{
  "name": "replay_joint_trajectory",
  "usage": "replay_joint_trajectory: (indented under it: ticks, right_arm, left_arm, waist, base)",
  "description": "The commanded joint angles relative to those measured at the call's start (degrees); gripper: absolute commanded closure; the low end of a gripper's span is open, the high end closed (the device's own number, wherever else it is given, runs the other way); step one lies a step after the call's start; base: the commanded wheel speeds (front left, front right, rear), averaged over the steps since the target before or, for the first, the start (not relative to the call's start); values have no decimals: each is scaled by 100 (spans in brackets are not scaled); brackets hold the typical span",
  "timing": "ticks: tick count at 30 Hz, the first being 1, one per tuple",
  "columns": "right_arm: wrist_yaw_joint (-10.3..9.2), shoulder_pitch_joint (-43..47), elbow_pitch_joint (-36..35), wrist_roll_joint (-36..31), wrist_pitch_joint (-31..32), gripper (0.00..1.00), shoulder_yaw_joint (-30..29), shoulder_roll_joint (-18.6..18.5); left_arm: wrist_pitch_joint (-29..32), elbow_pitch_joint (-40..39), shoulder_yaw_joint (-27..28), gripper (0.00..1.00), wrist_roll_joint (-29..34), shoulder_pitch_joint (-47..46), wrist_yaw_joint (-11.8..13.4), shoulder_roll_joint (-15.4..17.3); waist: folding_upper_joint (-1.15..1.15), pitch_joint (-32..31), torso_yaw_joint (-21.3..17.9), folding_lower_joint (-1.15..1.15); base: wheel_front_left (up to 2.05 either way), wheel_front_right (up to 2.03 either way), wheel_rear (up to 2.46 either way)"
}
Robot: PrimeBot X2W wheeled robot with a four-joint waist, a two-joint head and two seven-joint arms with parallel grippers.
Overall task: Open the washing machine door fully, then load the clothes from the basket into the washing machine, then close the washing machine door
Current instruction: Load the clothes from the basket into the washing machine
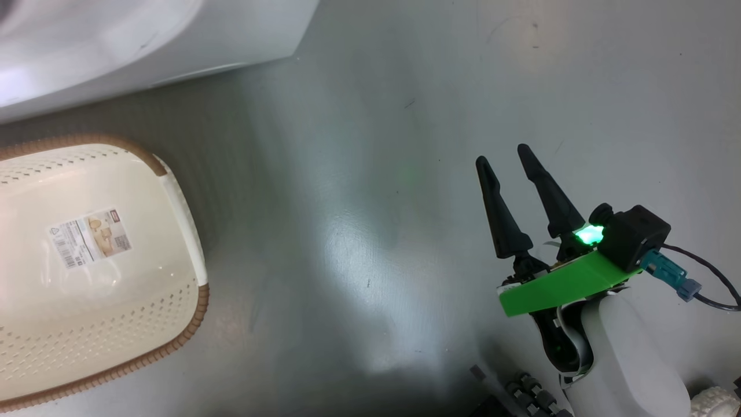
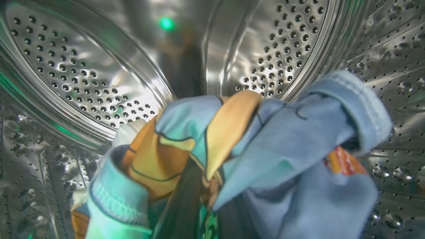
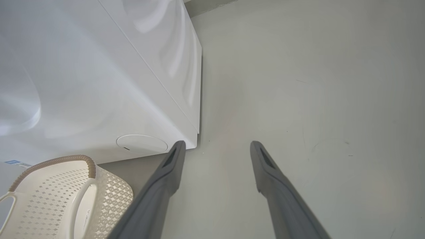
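The clothes [image 2: 265, 156], light blue fabric with orange-brown print, are bunched right in front of the left wrist camera inside the perforated steel drum [image 2: 83, 76] of the washing machine [image 1: 116, 40]. My left gripper is shut on them, its fingers buried in the cloth. The cream basket [image 1: 145, 301] with its brown rim stands on the floor before the machine, its labelled bottom bare. My right gripper [image 1: 503, 156] hangs open over the floor to the basket's right, holding nothing. The washing machine door is out of view.
The right wrist view has the machine's white front [image 3: 99, 83] with its round filter cap [image 3: 142, 143], the basket [image 3: 109, 196] below it, and my right gripper [image 3: 217, 146] over grey floor [image 3: 315, 99]. Part of my wheeled base [image 1: 532, 397] sits at the head view's bottom edge.
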Motion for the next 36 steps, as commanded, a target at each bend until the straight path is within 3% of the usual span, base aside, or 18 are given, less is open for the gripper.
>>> replay_joint_trajectory:
  ticks: [1,2,3,19,36]
  right_arm:
    - [9,107,-77,112,-27,0,156,23]
    - [9,101,-70,117,-27,0,157,23]
    - [9,93,-64,121,-27,0,157,23]
    - [9,139,55,62,-27,0,-36,23]
    - [9,313,207,-7,-27,0,-132,23]
  left_arm:
    - [26,-56,-26,100,-53,-92,-18,327]
    - [16,-6,-52,91,-65,-107,-18,338]
    - [-3,41,-68,0,-52,-118,-3,357]
    - [-157,533,-211,0,-133,428,63,129]
    - [-183,-576,41,0,-212,2035,191,-50]
  waist:
    - [0,-9,1,0]
    - [0,-15,3,0]
    - [0,-22,6,0]
    - [0,-635,208,0]
    - [0,-1463,318,0]
  base:
    - [0,0,0]
    - [0,0,0]
    - [0,0,0]
    - [0,0,0]
    - [0,0,0]
